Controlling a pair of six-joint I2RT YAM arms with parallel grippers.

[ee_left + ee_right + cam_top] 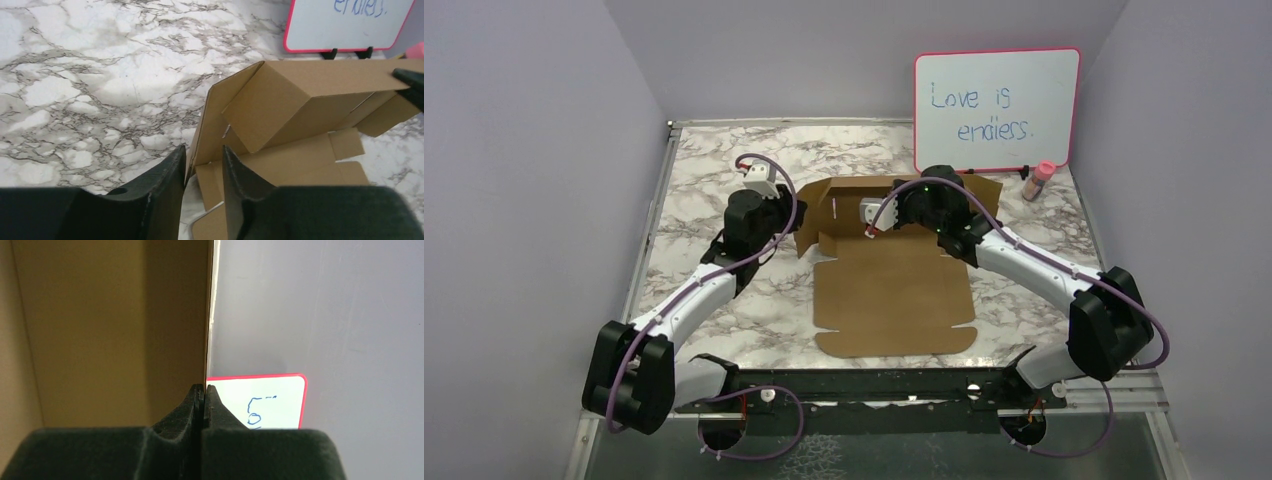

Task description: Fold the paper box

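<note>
The paper box (894, 295) is brown cardboard, its front panel flat on the marble table and its back and left walls raised. My left gripper (795, 224) is at the box's left wall; in the left wrist view the gripper (202, 160) is open, with the wall's edge (194, 150) between its fingers, close to the left finger. My right gripper (904, 196) is at the raised back wall; in the right wrist view the gripper (204, 388) is shut on that wall's thin edge (207, 315).
A pink-framed whiteboard (996, 108) stands behind the box at the back right, and also shows in the left wrist view (345, 22) and the right wrist view (260, 402). A small pink-capped bottle (1038, 182) stands by it. Grey walls enclose the table.
</note>
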